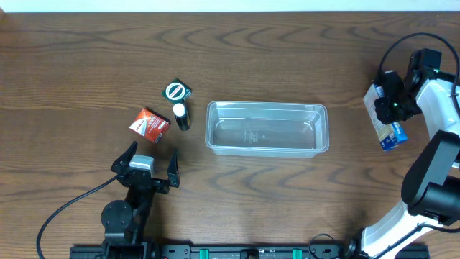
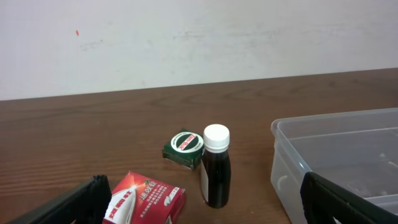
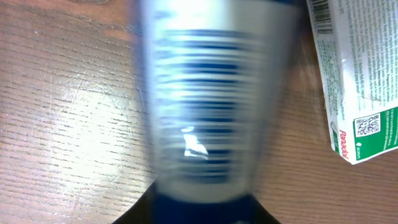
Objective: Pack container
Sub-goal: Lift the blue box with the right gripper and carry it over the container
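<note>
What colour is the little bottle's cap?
The cap is white, clearest in the left wrist view.

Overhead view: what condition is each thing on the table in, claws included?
Container: upright, lidless, empty.
Dark bottle: standing, white cap on.
Green box: closed, lying flat.
Red box: closed, on the table.
Left claw: open, holding nothing.
Right claw: over blue-and-white box; grip unclear.

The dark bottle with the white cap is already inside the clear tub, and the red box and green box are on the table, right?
Not quite. The clear tub is empty. The bottle stands on the table outside the tub, next to the red box and the green box, which are on the table as you said. The overhead view shows this.
</note>
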Motion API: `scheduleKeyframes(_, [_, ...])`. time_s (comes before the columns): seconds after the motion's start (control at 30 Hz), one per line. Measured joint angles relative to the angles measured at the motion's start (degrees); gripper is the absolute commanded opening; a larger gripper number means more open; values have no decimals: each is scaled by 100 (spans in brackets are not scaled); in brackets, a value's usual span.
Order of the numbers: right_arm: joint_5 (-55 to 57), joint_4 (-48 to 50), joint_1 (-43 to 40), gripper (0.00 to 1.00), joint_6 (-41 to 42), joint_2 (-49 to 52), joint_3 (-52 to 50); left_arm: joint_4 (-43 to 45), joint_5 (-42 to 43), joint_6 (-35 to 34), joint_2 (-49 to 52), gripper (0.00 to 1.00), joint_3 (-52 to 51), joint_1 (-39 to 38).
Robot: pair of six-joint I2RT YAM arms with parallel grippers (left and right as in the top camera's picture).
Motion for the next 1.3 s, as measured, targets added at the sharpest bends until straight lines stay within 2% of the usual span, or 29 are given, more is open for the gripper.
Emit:
scheduleKeyframes(0.2, [2, 48, 0, 19, 238, 0, 0, 0, 0, 0, 0, 98, 0, 0])
scheduleKeyframes(0.33, [2, -79, 0, 13, 656, 0, 52, 2, 0, -2, 0, 98, 0, 0])
scheduleKeyframes(0.4, [0, -280, 0, 16, 870, 4, 175, 0, 0, -2, 0, 98, 0, 0])
scheduleKeyframes(0.47, [-9, -549, 0, 22, 1108, 11, 448, 2, 0, -2, 0, 98, 0, 0])
scheduleKeyframes(0.8, [-691, -2092, 68, 19, 1565, 15, 2430, 2, 0, -2, 0, 98, 0, 0])
scheduleKeyframes(1.07, [-1438, -2970, 780, 18, 1198, -7, 3742, 2, 0, -2, 0, 98, 0, 0])
scheduleKeyframes(1.3, [-1631, -3235, 2083, 17, 345, -238, 3915, 2, 0, -2, 0, 98, 0, 0])
